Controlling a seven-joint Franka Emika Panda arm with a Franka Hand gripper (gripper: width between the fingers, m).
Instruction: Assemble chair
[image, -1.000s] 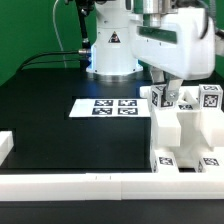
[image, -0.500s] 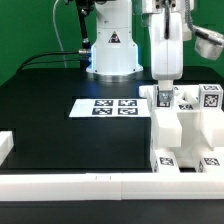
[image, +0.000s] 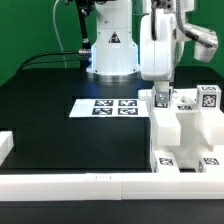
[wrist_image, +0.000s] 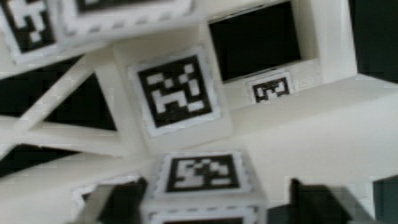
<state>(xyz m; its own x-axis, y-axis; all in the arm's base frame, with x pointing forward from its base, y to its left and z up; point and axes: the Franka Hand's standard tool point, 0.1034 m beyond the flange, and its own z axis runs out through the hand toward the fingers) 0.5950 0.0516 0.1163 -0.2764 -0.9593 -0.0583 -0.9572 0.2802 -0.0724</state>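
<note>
Chair (image: 183, 130), partly assembled, white and blocky, standing on the black desk (image: 50, 110) at the exterior view's right, pushed up against the long white rail (image: 90, 182) along the near edge. Several square black-and-white tags on its top blocks and lower front. Just beside it, toward the exterior view's left, the marker board (image: 104, 106) lying flat with 4 tags.

Arm reaching down from above, pincer (image: 161, 92) at the chair's upper block nearest the board and touching it, tips level with or just above that block's tag. From the exterior view, cannot tell whether clamping.

In the wrist view, 2 dark fingers (wrist_image: 114, 203) flanking a tagged white block of the chair (wrist_image: 178, 100); cannot tell here either whether jaws are closed on it. Beyond that block, more white slabs and bars with tags, dark openings between them.

White robot base (image: 112, 45) behind the board, cables trailing off toward the exterior view's left.
</note>
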